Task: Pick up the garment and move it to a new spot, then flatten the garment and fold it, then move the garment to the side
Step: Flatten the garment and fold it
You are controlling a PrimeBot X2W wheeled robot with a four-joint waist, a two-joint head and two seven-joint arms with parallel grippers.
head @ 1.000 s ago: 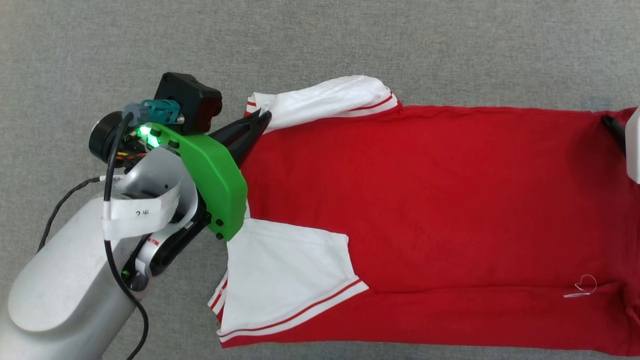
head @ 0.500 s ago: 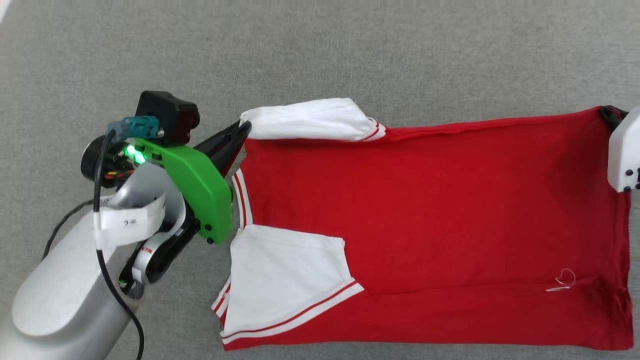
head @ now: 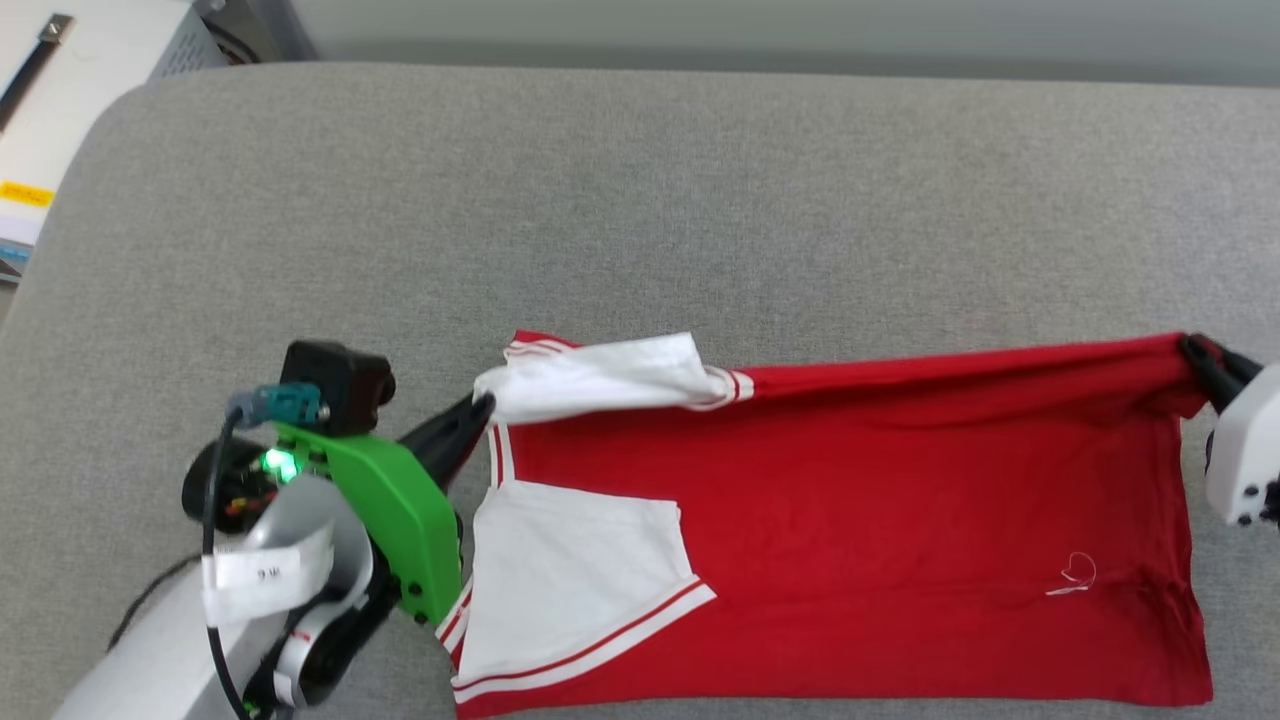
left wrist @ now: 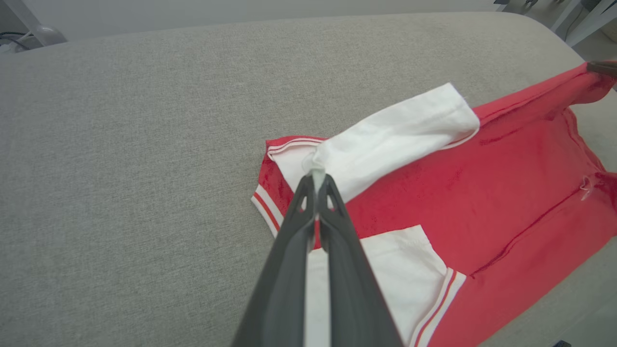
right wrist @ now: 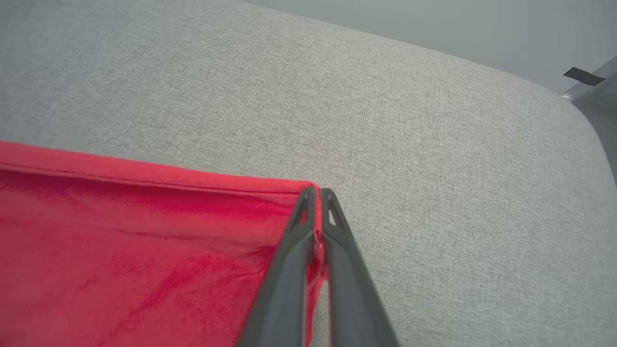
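- The big grey soft surface (head: pixel 640 200) is under everything. It has a rounded corner at the far left.
- The garment (head: pixel 900 480) lies on the near part of this surface, with its plain red side up. It is stretched sideways between the two grippers. The neck end is at the left and the bottom hem is at the right.
- The far edge of the garment runs in a tight line from one gripper to the other. The near part lies flat on the grey cloth.
- The left arm comes in from the lower left. It has a green cover (head: pixel 390 510) at its wrist.
- The left gripper (head: pixel 482 408) is at the left end of the garment. Its two dark fingers are pressed together and pinch the white cloth where the far sleeve starts.
- The right gripper (head: pixel 1195 350) is at the far right corner of the garment. Its fingers are pressed together too, and they pinch the red corner of the hem.
- The far white sleeve (head: pixel 610 375) is bunched up and reaches away from the left gripper along the far edge.
- The near white sleeve (head: pixel 570 570) lies folded flat on the red, just beside the green cover. Its striped trim points to the right.
- A small white thread loop (head: pixel 1075 577) sits on the red near the right end.
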